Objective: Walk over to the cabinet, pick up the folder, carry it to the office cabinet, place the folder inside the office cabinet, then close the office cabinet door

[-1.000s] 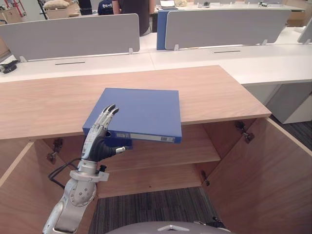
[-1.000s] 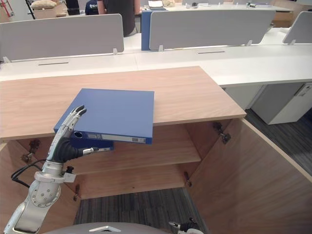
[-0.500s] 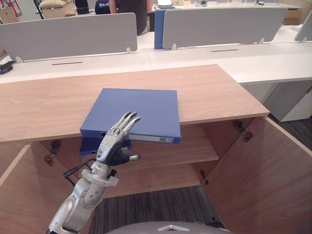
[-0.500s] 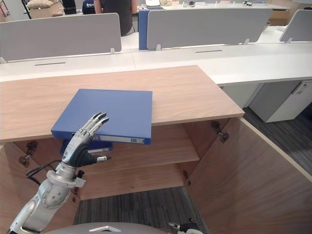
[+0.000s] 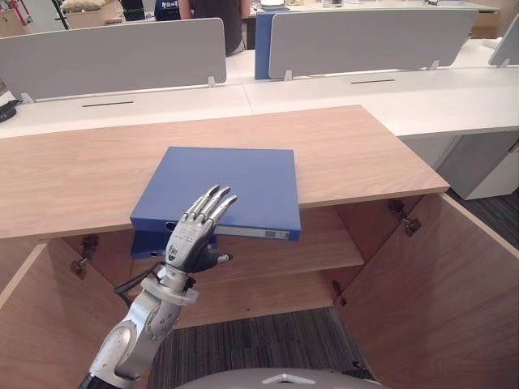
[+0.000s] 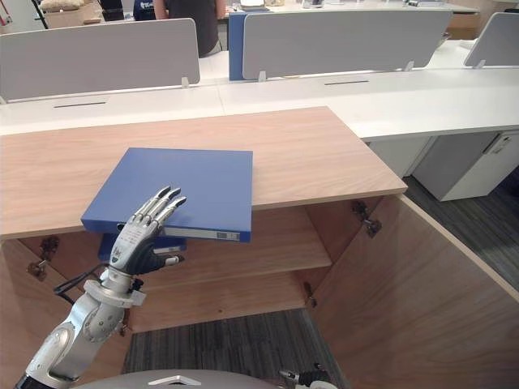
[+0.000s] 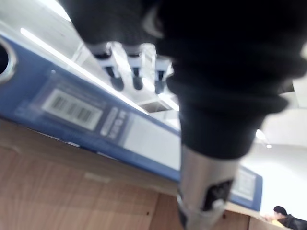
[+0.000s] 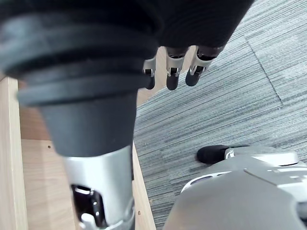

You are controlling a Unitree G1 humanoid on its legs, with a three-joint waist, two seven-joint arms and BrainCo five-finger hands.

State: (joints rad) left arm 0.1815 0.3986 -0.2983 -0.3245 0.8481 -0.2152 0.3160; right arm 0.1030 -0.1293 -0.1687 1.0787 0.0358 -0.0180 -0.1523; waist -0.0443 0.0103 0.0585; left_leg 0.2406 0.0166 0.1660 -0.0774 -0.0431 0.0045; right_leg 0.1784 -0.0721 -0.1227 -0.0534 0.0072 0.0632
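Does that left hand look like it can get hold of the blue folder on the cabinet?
Probably yes. The left hand, fingers straight, is at the near edge of the blue folder, which lies at the front of the cabinet top. Nothing sits on it or between them.

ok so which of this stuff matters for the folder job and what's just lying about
Job: folder, cabinet, door, left robot hand.
Lying about: desks, dividers, person.
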